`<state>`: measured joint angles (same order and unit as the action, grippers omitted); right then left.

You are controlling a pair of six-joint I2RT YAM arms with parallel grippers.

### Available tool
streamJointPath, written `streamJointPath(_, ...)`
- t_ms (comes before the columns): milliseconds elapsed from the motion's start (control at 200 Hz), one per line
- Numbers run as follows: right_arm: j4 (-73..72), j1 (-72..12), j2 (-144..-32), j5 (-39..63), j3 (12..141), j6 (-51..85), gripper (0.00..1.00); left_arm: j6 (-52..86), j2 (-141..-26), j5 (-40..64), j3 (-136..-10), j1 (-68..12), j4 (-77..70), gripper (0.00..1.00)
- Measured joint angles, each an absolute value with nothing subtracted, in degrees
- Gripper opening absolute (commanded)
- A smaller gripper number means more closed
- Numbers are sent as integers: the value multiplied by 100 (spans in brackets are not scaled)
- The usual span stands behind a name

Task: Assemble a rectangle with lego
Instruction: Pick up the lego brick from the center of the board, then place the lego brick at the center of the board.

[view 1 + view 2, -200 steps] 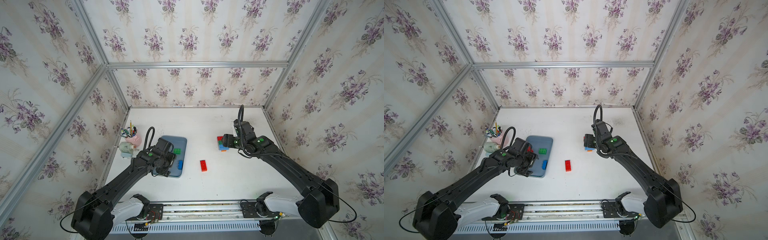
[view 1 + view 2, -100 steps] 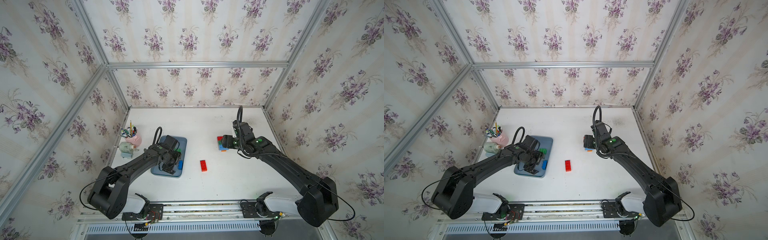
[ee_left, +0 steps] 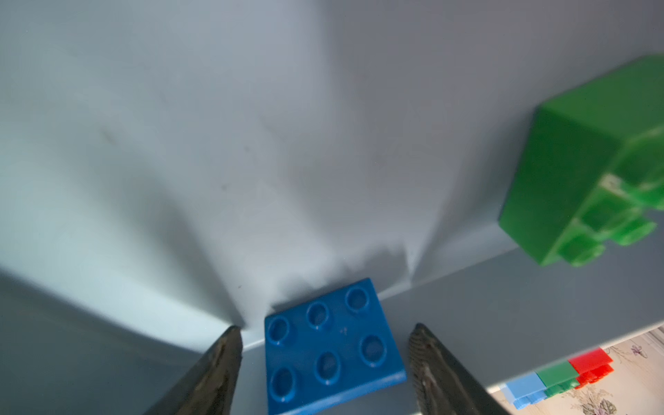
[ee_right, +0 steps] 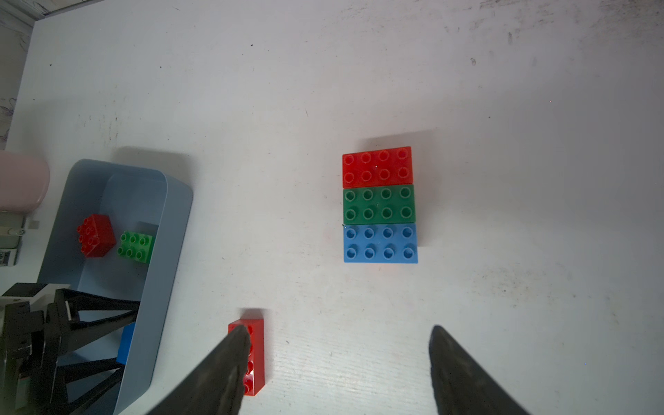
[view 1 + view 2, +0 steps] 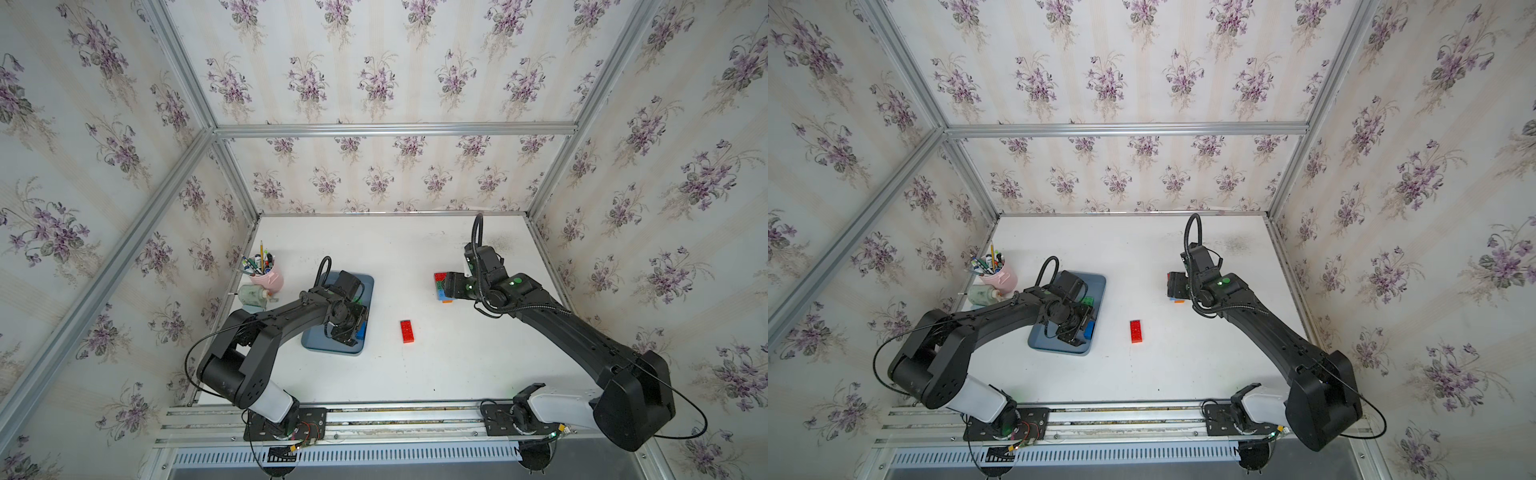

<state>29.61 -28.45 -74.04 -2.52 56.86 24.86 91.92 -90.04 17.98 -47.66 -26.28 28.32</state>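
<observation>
The left gripper has slid across the tray to its near right corner, jaws spread astride the blue brick, not pinching it. Right of the tray lies a red brick. Farther right, the right gripper stays spread-jawed above the three-brick row.

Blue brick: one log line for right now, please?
left pincer open around blue brick in tray | right pincer open, empty

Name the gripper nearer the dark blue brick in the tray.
Left. The left gripper straddles the dark blue brick inside the tray; the right gripper hangs across the table, by the three-brick row.
</observation>
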Motion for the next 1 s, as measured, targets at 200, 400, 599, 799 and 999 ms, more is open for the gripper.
streamJointPath(200, 2963, -2845, -7397, -257, 5621, 2486, 79, 9185, -9089, 1914, -4766, -2626, 2805, 50)
streamJointPath(400, 2961, -2845, -7397, -287, 5596, 2486, 79, 8938, -9004, 1791, -4888, -2635, 2926, 39)
streamJointPath(599, 2987, -2842, -7253, -652, 5603, 2561, 82, 8291, -8552, 1022, -5461, -2663, 3562, 34)
streamJointPath(799, 2963, -2104, -6788, -1291, 5323, 3009, 84, 6941, -8488, -290, -6757, -3627, 4178, 35)
streamJointPath(999, 2790, 130, -6141, -414, 4224, 3632, 82, 5529, -9682, -1629, -8169, -5153, 4064, 35)
